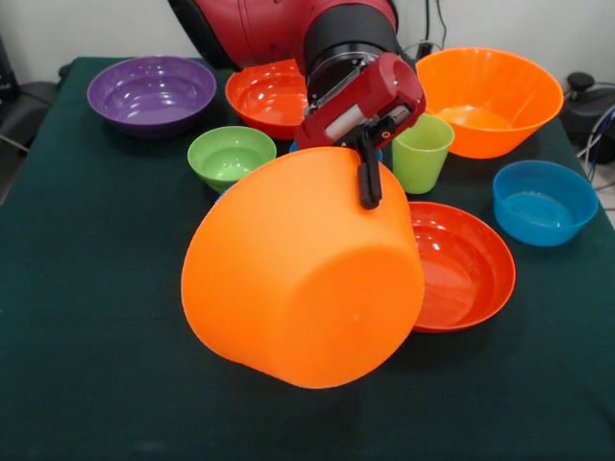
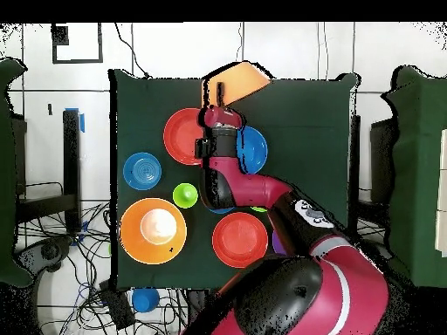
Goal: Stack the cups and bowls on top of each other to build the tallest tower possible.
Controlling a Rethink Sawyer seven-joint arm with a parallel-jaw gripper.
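My gripper (image 1: 370, 178) is shut on the rim of a big orange bowl (image 1: 298, 274) and holds it tilted above the table, its bottom towards the front camera. One black finger (image 1: 369, 182) lies down the bowl's outer wall. The overhead view shows the gripper (image 2: 218, 103) and the held bowl (image 2: 236, 83) near the table's far edge. A red-orange bowl (image 1: 466, 264) lies just beside the held bowl. The lime-green cup (image 1: 421, 152) stands upright behind it. No nested tower shows; the bowls lie apart.
A second big orange bowl (image 1: 490, 96), a blue bowl (image 1: 543, 202), another red-orange bowl (image 1: 269, 96), the small lime-green bowl (image 1: 231, 156) and the purple bowl (image 1: 152, 91) sit on the green tablecloth (image 1: 86, 317). Another blue bowl (image 2: 255, 148) lies beside the arm.
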